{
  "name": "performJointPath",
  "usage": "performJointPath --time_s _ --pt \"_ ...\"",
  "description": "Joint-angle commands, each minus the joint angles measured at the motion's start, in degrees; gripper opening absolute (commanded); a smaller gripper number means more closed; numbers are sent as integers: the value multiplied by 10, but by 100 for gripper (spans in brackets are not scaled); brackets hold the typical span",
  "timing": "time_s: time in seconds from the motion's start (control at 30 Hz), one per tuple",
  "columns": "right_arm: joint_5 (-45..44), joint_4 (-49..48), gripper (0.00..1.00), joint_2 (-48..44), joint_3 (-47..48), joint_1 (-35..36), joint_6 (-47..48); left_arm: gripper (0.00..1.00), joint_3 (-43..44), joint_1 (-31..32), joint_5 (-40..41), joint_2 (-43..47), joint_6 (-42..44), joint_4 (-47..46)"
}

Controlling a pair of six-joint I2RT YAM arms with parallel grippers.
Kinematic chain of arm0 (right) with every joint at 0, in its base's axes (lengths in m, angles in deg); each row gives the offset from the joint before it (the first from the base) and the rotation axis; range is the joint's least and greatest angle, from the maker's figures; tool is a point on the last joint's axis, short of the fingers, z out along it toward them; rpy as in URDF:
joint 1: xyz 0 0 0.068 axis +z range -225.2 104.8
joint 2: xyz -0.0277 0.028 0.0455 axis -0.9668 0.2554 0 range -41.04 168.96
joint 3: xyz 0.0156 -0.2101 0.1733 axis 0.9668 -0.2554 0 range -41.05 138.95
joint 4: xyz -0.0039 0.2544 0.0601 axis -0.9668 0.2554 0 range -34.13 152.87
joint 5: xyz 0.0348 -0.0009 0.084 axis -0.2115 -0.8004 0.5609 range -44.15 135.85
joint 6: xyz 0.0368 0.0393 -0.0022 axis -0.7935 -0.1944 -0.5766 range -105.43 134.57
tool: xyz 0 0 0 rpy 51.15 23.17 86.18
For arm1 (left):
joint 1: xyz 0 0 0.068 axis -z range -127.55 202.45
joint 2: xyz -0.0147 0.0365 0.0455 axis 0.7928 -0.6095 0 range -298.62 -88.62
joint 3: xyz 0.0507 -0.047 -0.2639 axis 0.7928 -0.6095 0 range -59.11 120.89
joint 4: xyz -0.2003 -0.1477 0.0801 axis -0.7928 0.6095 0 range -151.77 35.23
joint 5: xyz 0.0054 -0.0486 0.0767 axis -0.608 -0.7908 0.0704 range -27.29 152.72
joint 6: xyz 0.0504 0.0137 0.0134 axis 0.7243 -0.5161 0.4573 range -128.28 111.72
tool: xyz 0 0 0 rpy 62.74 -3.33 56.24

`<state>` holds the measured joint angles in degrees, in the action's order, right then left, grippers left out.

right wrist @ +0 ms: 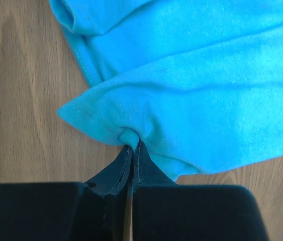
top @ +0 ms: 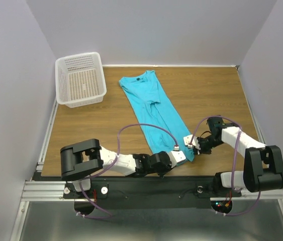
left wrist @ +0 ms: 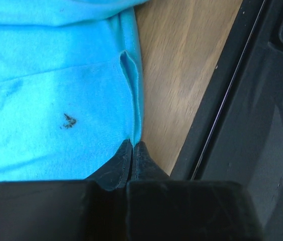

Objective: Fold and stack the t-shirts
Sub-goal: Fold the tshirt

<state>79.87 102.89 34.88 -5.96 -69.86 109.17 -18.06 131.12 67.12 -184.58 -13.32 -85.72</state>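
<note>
T-shirt (top: pixel 154 113), soft and limp, lies stretched along the counter (top: pixel 206 95), and I have left gripper (left wrist: pixel 132 148) and right gripper (right wrist: pixel 132 148) each pinched shut on its near hem, the sensible hold.

Right half of table (top: pixel 216 95): bare wood, open passage up to far wall and right wall (top: pixel 277 75). Left middle also bare, between basket (top: pixel 81 100) and left arm. Basket fills far-left corner. Shirt (top: pixel 154 108) lies flat, diagonal across centre. Near edge crowded: left arm stretched low along it, left pincer (top: pixel 186 152) and right pincer (top: pixel 196 145) pinching shirt hem, close together. Black rail (left wrist: pixel 242 100) near hem.
</note>
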Motion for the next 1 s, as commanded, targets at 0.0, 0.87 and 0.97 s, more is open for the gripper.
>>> performJointPath --time_s 0.0,0.87,0.97 --pt "-55 -37 1 6 -32 6 -22 0 -26 -9 -17 36 -14 7" --pt "160 72 0 204 393 26 -285 0 22 -291 -299 162 71 57" --pt "147 67 1 259 463 40 -321 0 47 -342 -314 146 87 75"
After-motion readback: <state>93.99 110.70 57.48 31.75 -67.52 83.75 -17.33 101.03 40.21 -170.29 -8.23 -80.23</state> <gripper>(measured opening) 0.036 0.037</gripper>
